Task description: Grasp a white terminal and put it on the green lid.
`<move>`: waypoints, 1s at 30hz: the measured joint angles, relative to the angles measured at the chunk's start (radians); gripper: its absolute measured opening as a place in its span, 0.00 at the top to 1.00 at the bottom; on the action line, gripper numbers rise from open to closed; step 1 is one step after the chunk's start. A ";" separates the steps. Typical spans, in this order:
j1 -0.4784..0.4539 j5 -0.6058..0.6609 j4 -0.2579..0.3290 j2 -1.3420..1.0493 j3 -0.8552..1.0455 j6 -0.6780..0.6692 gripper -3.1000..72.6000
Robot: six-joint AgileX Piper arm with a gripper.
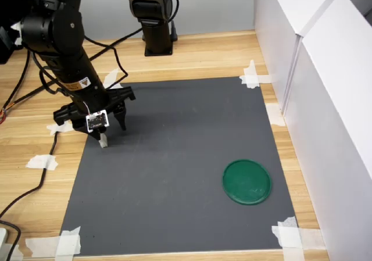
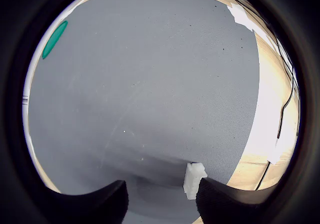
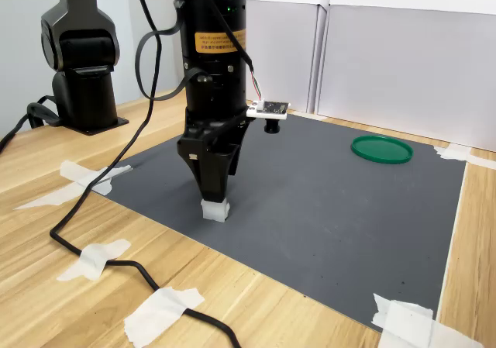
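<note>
The white terminal (image 1: 103, 140) is a tiny white block standing on the dark grey mat (image 1: 174, 179) near the first exterior view's left edge of the mat. My gripper (image 1: 105, 131) is lowered right over it. In the wrist view the terminal (image 2: 194, 180) sits between the two dark fingers, close against one finger (image 2: 225, 201), and the gripper (image 2: 161, 196) is open with a wide gap on the other side. In the second exterior view the fingertips (image 3: 215, 195) reach down to the terminal (image 3: 215, 209). The green lid (image 1: 247, 181) (image 3: 381, 148) (image 2: 54, 38) lies flat far across the mat.
White tape pieces (image 1: 251, 75) hold the mat's corners to the wooden table (image 1: 209, 52). White walls (image 1: 325, 98) stand along the first exterior view's right. A second black arm base (image 1: 157, 28) stands behind the mat. Black cables (image 1: 35, 174) run beside the mat's edge.
</note>
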 joint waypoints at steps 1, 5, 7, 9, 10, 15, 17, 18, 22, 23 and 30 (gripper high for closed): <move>0.000 0.000 0.000 0.000 0.000 0.001 0.20; 0.000 0.003 0.000 0.000 0.000 0.005 0.20; 0.000 0.009 0.001 0.000 0.000 0.011 0.21; 0.000 0.011 0.000 -0.001 0.000 0.017 0.21; 0.000 0.013 -0.002 -0.002 0.000 0.021 0.21; 0.000 0.023 -0.023 -0.008 0.000 0.033 0.21; 0.000 0.029 -0.026 -0.010 0.000 0.037 0.21; 0.000 0.029 -0.026 -0.013 0.000 0.037 0.21; -0.003 0.030 -0.027 -0.015 0.000 0.038 0.21; -0.009 0.030 -0.026 -0.015 -0.001 0.038 0.21; -0.073 0.029 -0.014 -0.014 -0.064 0.005 0.21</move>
